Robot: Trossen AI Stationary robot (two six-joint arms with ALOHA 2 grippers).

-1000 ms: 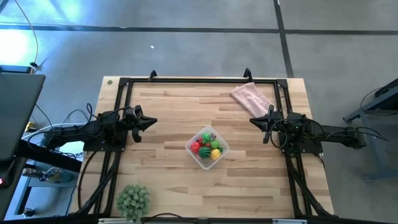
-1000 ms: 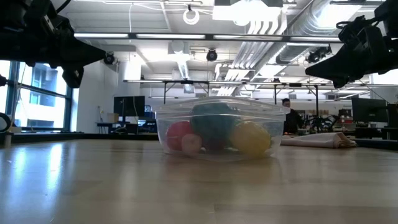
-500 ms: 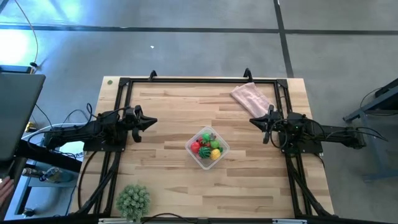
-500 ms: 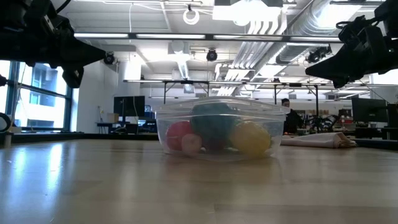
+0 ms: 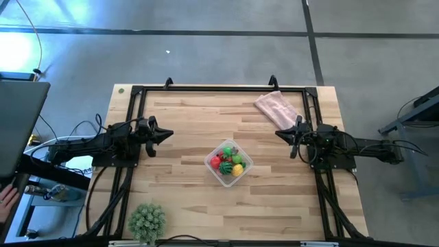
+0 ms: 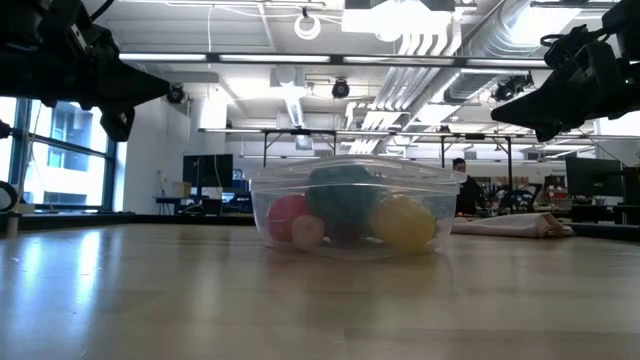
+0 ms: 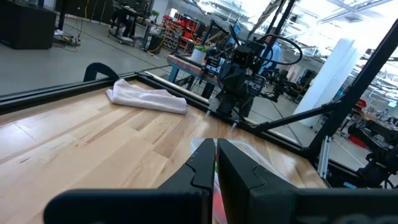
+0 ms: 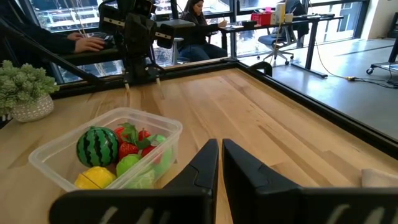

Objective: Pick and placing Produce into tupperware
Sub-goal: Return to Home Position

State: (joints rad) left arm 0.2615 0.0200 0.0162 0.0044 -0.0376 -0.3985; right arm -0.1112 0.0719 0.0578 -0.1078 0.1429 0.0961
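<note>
**Container filled, both arms drawn back**

The wooden table (image 5: 274, 199) carries the clear plastic container (image 5: 208, 162) near its middle. The left arm (image 5: 89, 146) lies left of the container and the right arm (image 5: 357, 146) right of it, each well apart from it. The left gripper (image 5: 168, 135) and right gripper (image 5: 278, 133) point inward toward the container. Each has its fingers pressed nearly together and holds nothing. A spiky green plant (image 5: 147, 219) stands off the container's front left. A pink cloth (image 5: 276, 106) lies off its back right.

The container is squarish with rounded corners, open-topped and see-through. All the produce (image 5: 228, 163) sits inside it: a dark-striped melon (image 8: 97, 145), a yellow lemon (image 8: 93, 179), red berries (image 8: 127, 149) and a pale green piece (image 8: 127, 165).

Arms, container and produce match the earlier pictures. The only change is a person's hand (image 5: 5, 199) now showing at the overhead picture's left edge, far from the container.

The low view shows both grippers raised above the container's rim (image 6: 345, 172), which the overhead view cannot tell. The right wrist view and the overhead view both separate the single fruits.
</note>
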